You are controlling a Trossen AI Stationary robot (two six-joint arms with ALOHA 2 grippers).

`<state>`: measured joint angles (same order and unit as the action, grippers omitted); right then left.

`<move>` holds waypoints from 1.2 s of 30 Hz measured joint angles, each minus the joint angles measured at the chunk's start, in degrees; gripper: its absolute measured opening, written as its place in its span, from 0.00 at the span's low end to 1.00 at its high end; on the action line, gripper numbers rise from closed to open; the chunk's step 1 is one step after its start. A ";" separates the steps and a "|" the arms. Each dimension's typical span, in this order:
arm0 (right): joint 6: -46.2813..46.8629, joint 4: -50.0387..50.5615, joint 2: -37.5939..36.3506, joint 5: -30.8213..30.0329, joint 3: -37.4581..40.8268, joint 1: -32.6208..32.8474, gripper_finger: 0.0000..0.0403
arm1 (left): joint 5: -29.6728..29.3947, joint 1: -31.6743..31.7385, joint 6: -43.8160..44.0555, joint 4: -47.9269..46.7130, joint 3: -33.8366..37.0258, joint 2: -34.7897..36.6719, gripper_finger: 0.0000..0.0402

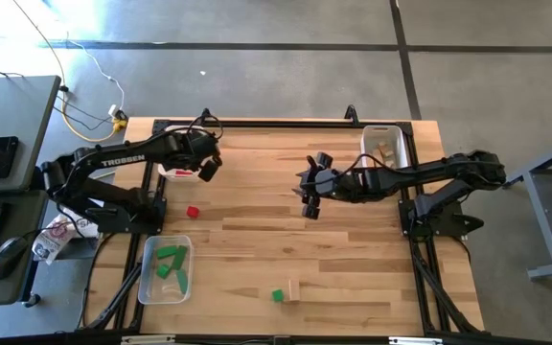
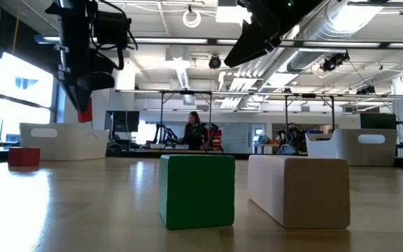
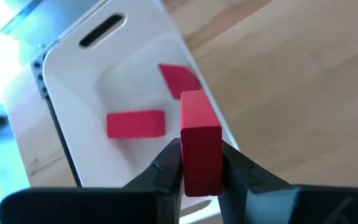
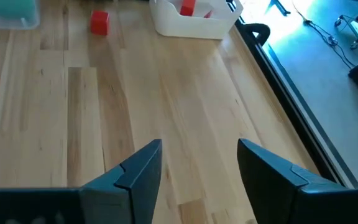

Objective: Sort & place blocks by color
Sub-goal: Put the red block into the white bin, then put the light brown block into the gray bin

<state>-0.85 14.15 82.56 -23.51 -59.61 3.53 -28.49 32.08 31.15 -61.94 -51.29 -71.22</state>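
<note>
Green block (image 2: 196,191) and wood block (image 2: 299,190) nearest the low camera. Left pincer (image 3: 201,177) pinches red block (image 3: 200,149) above white tray (image 3: 73,93). Right pincer (image 4: 199,163) spread mid-counter (image 1: 353,249); loose red block (image 1: 193,212) at its 9 o'clock.

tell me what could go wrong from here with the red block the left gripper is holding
1. The left gripper holds the red rectangular block near the white plastic tray's rim, not its middle; released here, it might clip the rim and land on the wooden table.
2. It could bounce off the two red blocks already inside.
</note>
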 joint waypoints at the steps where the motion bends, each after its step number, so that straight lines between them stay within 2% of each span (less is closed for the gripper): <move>1: 0.36 -0.02 0.00 0.00 0.00 0.00 0.48 | -0.02 0.45 0.50 0.01 0.50 0.00 0.13; 9: 0.68 0.01 0.00 0.00 0.00 0.00 0.48 | -0.54 3.60 4.22 0.16 3.73 -0.02 0.13; 13: 0.97 0.02 0.00 0.00 0.00 0.00 0.48 | -3.22 4.68 4.67 0.11 4.00 -0.02 0.14; 20: 3.28 0.22 0.00 0.66 0.00 0.00 0.48 | -3.89 5.42 1.56 0.09 4.00 -0.02 0.25; 31: 2.40 0.27 0.00 14.33 0.00 0.00 0.48 | -4.04 5.42 0.08 0.07 4.00 -0.02 0.47; 36: 3.99 0.27 0.00 20.78 0.00 0.00 0.48 | 3.38 5.42 -3.49 0.41 4.00 -0.02 0.50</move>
<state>3.14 14.42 82.56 -2.73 -59.61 3.53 -25.11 37.50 27.65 -61.53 -47.29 -71.24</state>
